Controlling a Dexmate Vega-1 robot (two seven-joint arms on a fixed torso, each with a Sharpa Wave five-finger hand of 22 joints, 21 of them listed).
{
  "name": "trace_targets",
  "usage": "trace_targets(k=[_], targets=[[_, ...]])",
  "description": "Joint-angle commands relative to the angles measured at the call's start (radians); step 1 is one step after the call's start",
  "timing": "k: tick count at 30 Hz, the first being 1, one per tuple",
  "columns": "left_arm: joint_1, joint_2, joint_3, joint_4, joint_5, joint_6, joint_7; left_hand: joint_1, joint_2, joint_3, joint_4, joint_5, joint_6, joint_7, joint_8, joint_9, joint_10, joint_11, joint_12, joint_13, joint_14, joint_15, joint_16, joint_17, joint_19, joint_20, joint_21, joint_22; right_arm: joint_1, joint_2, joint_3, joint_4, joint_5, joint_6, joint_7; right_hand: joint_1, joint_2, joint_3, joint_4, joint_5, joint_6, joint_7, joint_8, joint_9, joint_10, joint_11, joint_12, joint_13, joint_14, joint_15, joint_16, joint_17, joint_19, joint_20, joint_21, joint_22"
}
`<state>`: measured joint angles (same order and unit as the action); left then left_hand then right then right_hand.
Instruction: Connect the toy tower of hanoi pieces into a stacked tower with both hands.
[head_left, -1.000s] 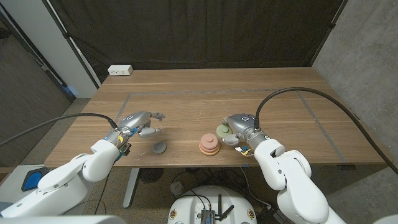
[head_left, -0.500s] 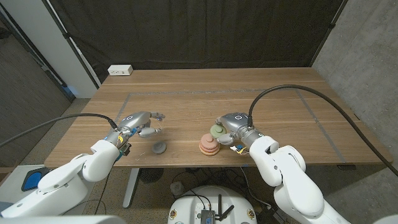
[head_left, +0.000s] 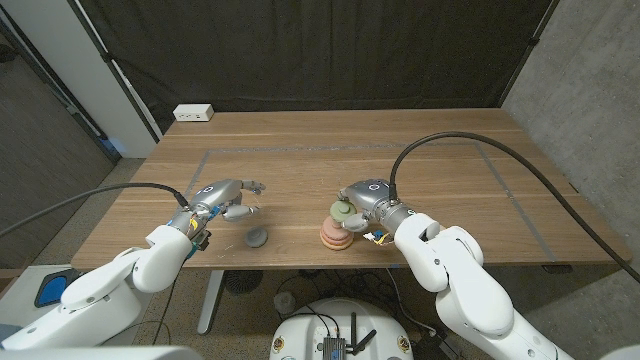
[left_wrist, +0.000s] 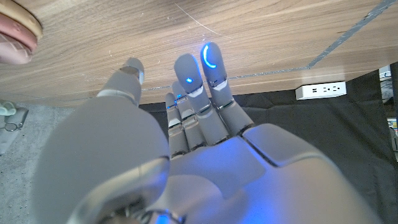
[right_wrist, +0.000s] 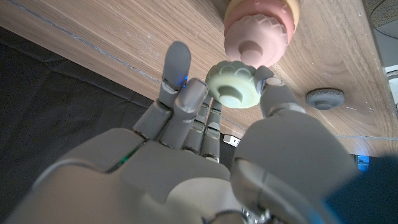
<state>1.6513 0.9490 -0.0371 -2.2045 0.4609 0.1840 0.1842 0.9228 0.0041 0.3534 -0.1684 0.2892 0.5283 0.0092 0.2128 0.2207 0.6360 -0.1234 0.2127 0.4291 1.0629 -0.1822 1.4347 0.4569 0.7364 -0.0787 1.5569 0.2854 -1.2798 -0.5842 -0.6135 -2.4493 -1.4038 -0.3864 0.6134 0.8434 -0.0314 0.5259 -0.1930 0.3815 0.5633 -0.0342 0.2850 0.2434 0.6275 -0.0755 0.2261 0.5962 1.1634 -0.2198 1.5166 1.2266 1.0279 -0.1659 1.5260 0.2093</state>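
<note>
fingers of our right hand (head_left: 362, 200) pinch the pale green disc (head_left: 341, 212) by its rim in the head view, holding it just above the pink stack (head_left: 335, 234), which sits right under the fingertips on the wooden table (head_left: 440, 150). our left hand (head_left: 228, 198) waits well off to the other side with its fingers loosely spread and nothing between them; the grey disc (head_left: 257, 237) lies on the wood just below and beside those fingers, apart from them.

from the left wrist view, our left hand's fingers (left_wrist: 211, 81) reach out straight and close together over bare wood, gripping nothing, with an edge of the pink stack (left_wrist: 17, 31) far off past the thumb.

from the right wrist view, the thumb and one fingertip (right_wrist: 177, 65) clamp the scalloped edge of the green disc (right_wrist: 233, 87), the other fingers lying alongside it. the pink stack (right_wrist: 261, 25) stands just beyond the disc, its centre knob nearly in line with the disc's hub.

we judge these pieces light, stiff and rather smooth, so the ribbed rim is the place to hold; a pinch across opposite sides should keep the disc level while it seats. the grey disc looks low and may be awkward to lift off the wood, best taken at its edge.
</note>
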Motion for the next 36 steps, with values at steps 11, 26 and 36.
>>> trace_targets(k=[11, 26, 36], targets=[[0.006, -0.008, -0.003, 0.0, -0.002, -0.01, 0.004, -0.001, 0.002, 0.008, 0.004, 0.0, 0.014, 0.002, 0.001, 0.006, 0.008, 0.0, 0.001, 0.005, 0.011, -0.037, 0.0, 0.005, 0.007, -0.129, -0.001, 0.005, 0.087, -0.008, -0.043, 0.023, 0.028, 0.03, 0.061, 0.062, 0.056, 0.038, 0.029, 0.005, 0.012, -0.007, 0.004, 0.004, 0.05, -0.042, -0.005, 0.031, 0.009, 0.002, 0.007, 0.003, 0.01, -0.055, -0.005, 0.0], [0.0, -0.01, -0.002, -0.003, 0.003, -0.009, 0.001, -0.002, 0.002, 0.011, 0.004, 0.0, 0.014, 0.002, 0.0, 0.007, 0.008, 0.0, 0.0, 0.006, 0.011, -0.037, 0.0, 0.006, 0.006, -0.129, -0.002, 0.005, 0.104, -0.005, -0.053, 0.038, 0.034, 0.019, 0.089, 0.061, 0.056, 0.039, 0.029, 0.006, 0.013, -0.006, 0.003, 0.004, 0.053, -0.04, -0.006, 0.033, 0.007, 0.002, 0.008, 0.003, 0.01, -0.055, -0.007, 0.0], [-0.001, -0.012, -0.003, 0.002, -0.004, -0.012, 0.004, -0.002, 0.002, 0.014, 0.003, -0.001, 0.015, 0.002, 0.0, 0.007, 0.01, -0.003, 0.001, 0.008, 0.012, -0.037, 0.001, 0.008, 0.006, -0.129, -0.001, 0.007, 0.125, 0.0, -0.067, 0.06, 0.049, 0.015, 0.101, 0.06, 0.056, 0.04, 0.029, 0.006, 0.012, -0.006, 0.002, 0.004, 0.054, -0.042, -0.007, 0.034, 0.006, 0.002, 0.008, 0.003, 0.01, -0.055, -0.007, 0.0]])
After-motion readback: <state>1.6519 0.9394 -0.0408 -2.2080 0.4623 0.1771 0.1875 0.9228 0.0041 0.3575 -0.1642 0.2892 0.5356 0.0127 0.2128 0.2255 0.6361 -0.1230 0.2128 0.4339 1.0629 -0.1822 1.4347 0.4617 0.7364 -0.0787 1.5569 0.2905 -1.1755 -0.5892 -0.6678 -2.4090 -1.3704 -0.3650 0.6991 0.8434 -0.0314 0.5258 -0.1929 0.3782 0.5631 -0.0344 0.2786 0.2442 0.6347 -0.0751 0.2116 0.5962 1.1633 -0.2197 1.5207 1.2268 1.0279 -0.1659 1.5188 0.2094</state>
